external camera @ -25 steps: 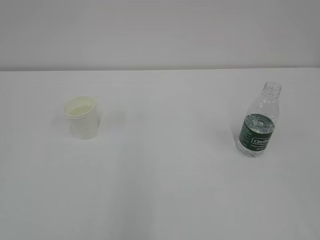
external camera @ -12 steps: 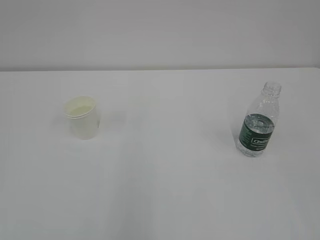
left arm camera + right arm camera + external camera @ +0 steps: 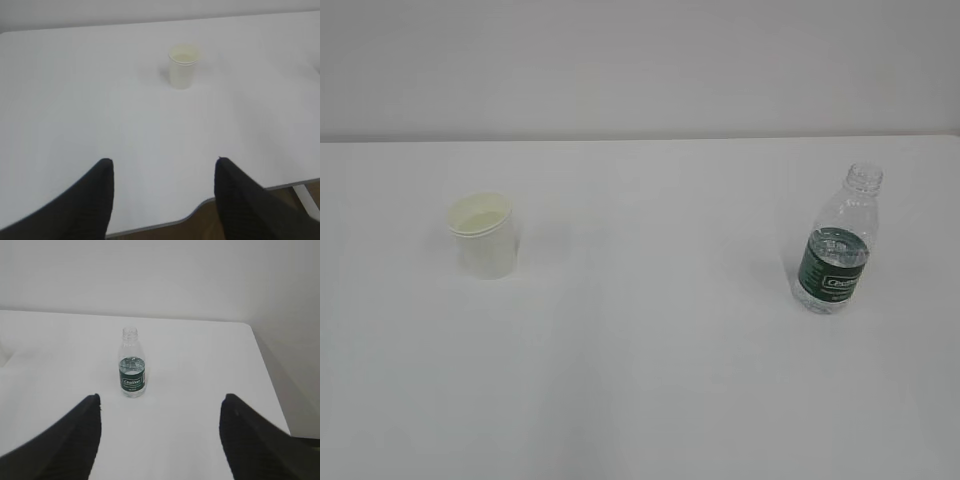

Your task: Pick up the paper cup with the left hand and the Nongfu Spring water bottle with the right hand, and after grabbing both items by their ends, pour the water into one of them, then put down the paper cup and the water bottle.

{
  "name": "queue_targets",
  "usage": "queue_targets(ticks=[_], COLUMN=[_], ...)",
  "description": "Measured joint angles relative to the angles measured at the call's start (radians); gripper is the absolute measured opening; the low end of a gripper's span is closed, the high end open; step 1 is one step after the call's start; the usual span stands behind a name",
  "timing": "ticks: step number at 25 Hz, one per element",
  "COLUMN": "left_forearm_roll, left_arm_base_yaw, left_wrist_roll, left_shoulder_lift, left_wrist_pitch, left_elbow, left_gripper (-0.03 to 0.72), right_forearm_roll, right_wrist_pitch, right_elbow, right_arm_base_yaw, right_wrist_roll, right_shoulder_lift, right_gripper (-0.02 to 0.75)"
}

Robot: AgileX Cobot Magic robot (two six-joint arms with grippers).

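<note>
White tapered paper cup point(image 3: 482, 235) and clear ribbed plastic bottle point(image 3: 837, 243) stand upright, mouths up; left gripper point(image 3: 162, 167) and right gripper point(image 3: 160, 402) are wide open, empty.

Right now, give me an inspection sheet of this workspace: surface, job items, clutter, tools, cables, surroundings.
Surface: white table, bare apart from two items.
Cup: upright on the left, untouched, rim up.
Bottle: upright on the right, capless, green label; water reaches about the top of the label.
Clutter: nothing seen.
Left tool: open, empty, well short of the cup, out over the table's near edge.
Right tool: open, empty, well short of the bottle.
Cables: nothing seen.
Surroundings: plain pale wall behind the table; brown floor and a table leg in the left wrist view.
</note>
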Motion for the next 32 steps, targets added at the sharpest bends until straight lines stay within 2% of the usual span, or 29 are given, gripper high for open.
queue_targets(ticks=[32], left_forearm_roll=[0.000], left_arm_base_yaw=[0.000], left_wrist_roll=[0.002], left_shoulder_lift=[0.000], left_wrist_pitch=[-0.166], left_elbow=[0.208], left_gripper=[0.440], right_forearm_roll=[0.000], right_wrist_pitch=[-0.032], right_elbow=[0.321], right_arm_base_yaw=[0.000], right_wrist_roll=[-0.005], right_shoulder_lift=[0.000], right_gripper=[0.552])
